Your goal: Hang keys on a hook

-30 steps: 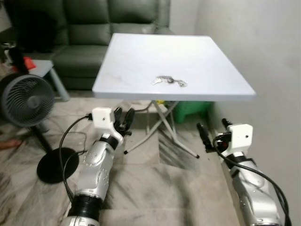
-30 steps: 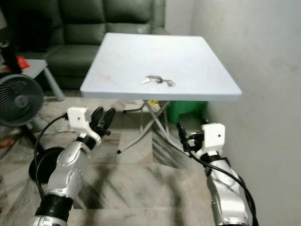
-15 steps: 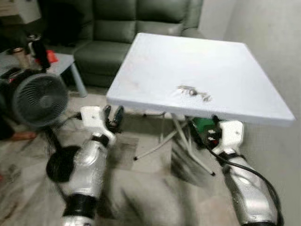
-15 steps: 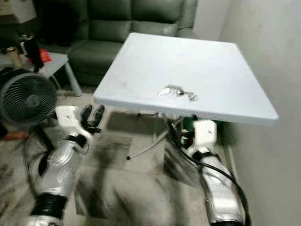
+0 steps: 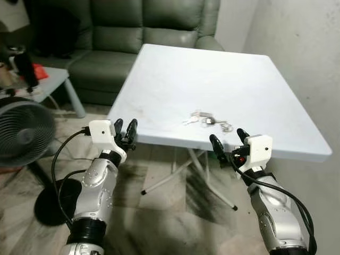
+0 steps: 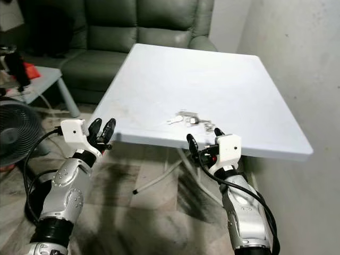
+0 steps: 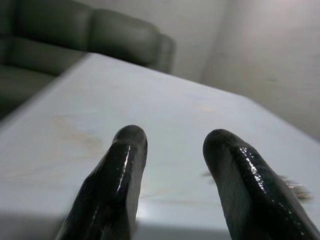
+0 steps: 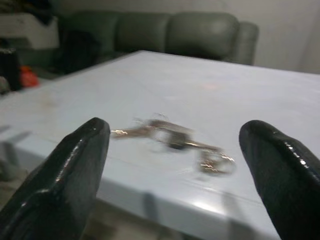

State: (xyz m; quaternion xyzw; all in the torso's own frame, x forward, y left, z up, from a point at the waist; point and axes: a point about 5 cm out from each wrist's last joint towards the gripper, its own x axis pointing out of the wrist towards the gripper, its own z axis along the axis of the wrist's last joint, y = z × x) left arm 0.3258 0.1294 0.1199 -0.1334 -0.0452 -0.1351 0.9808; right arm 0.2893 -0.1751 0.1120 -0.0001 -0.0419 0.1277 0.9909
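We are standing at the near edge of the pale grey square folding desk (image 5: 175, 69), and the small bunch of silver metal keys on a ring (image 5: 206, 120) lies flat on it close to that edge, nearer our right side. Our right hand (image 5: 229, 143) is raised just above the near desk edge with its two black fingers (image 8: 60, 182) spread wide; in its wrist view the keys sit between the fingers but well ahead of them, so nothing is gripped yet. Our left hand (image 5: 124, 131) hovers at the desk's near left edge, fingers a narrow gap apart and holding nothing. We judge the task barely begun: the keys have to be picked up first, and we can see no hook from here. The risks come from the keys themselves, thin, loose and lying flat. Our fingers could skate over them or push them along the smooth top, or catch only one key so the bunch swings and slips out. Coming down from above, the right hand could also knock the desk edge, and a light folding desk may shift. A dark green leather sofa (image 5: 133, 32) stands behind.
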